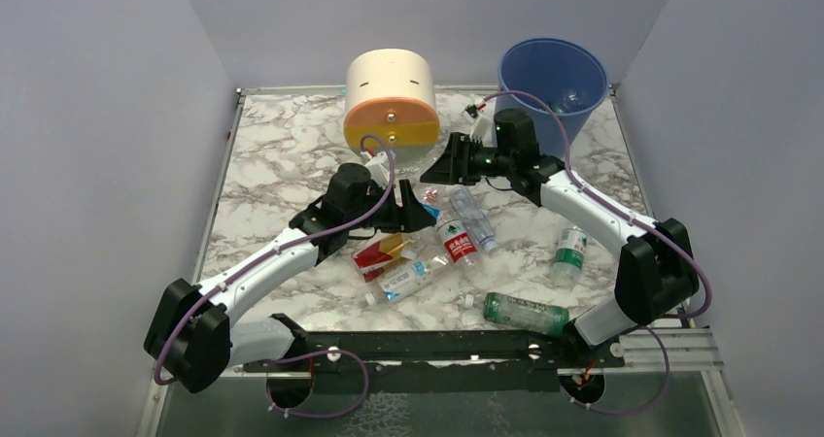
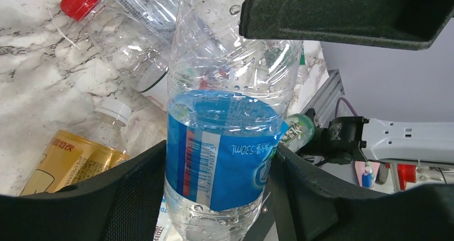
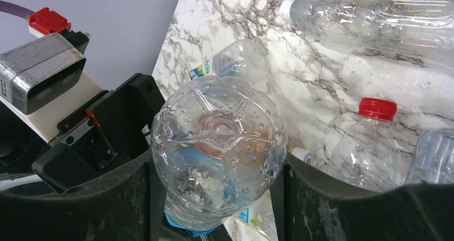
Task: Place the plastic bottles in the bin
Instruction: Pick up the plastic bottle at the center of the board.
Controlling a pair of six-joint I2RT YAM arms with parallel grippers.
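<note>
Blue-labelled bottle [image 2: 225,144]: appears lifted off the worktop [image 1: 282,155], mid-field between the two arms, well short of the bin [image 1: 583,117].

Left tool [image 2: 217,193]: clenched on the label band, a finger against each side.

Right tool [image 3: 217,198]: set round the bottle's base end, fingers touching both sides. Reads as a grip too.

One bottle, two holders. Looks like a pass from left to right, since the right arm is nearer the bin.

Bin: far right corner, upright. Something pale in its bottom, likely a bottle or two; can't count.

Loose on the worktop: about six, among them a red-capped bottle [image 3: 369,144], a green-tinted bottle [image 1: 525,313] and a green-labelled bottle [image 1: 570,251].

Judgement: early, most of the job ahead.
</note>
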